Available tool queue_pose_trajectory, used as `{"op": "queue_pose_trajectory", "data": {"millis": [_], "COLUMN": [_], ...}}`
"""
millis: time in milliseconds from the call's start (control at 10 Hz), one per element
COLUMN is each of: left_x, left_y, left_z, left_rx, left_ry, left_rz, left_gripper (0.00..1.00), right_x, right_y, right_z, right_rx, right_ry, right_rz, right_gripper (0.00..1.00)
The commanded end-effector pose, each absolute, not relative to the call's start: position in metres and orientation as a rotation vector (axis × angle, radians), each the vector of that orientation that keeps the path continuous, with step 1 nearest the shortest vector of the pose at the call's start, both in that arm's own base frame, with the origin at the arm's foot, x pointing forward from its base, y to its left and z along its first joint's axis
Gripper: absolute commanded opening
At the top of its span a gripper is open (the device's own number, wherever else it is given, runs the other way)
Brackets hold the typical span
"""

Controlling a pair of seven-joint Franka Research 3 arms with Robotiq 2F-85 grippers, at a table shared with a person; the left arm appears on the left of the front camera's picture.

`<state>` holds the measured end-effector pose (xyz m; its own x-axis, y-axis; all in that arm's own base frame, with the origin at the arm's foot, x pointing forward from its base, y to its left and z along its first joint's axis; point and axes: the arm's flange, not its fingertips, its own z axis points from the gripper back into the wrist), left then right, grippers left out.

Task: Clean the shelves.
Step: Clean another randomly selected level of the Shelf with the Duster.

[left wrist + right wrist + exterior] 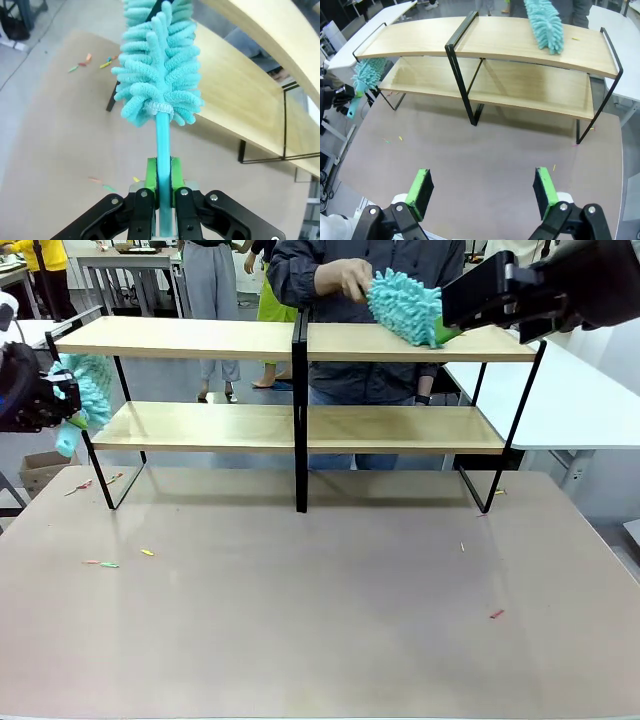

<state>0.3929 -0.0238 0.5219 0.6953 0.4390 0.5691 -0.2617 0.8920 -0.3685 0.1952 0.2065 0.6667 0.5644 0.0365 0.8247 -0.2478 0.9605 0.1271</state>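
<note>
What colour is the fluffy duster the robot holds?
Turquoise duster, clearest in the left wrist view.

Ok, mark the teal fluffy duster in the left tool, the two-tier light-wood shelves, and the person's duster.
teal fluffy duster [160, 75]: left wrist view, on its head.
two-tier light-wood shelves [200, 338]: front view, top board.
person's teal duster [403, 305]: front view, head.

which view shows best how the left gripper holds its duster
The left wrist view: the left gripper is shut on the duster, green pads clamping its thin handle. The front view shows that duster at the shelves' left end, grip unclear. The right wrist view shows it small, far off.
</note>
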Motion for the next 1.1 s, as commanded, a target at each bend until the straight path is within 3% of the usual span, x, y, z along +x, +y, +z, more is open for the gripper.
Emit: {"op": "queue_pose_trajectory", "data": {"millis": [0, 400, 600, 1000], "left_x": [0.381, 0.374, 0.362, 0.295], "left_y": [-0.026, -0.024, -0.007, 0.115], "left_z": [0.504, 0.507, 0.521, 0.575], "left_rx": [-0.251, -0.411, -0.583, -0.949], "left_ry": [-0.698, -0.445, -0.361, -0.159], "left_rz": [0.386, 0.157, -0.045, -0.558], "left_gripper": [0.12, 0.12, 0.12, 0.12], "right_x": [0.196, 0.196, 0.196, 0.196], "right_y": [0.205, 0.205, 0.205, 0.205], "right_z": [0.667, 0.667, 0.667, 0.667], "right_rx": [0.232, 0.232, 0.232, 0.232], "right_ry": [-0.965, -0.965, -0.965, -0.965], "right_rz": [0.161, 0.161, 0.161, 0.161], "right_gripper": [1.00, 1.00, 1.00, 1.00]}}
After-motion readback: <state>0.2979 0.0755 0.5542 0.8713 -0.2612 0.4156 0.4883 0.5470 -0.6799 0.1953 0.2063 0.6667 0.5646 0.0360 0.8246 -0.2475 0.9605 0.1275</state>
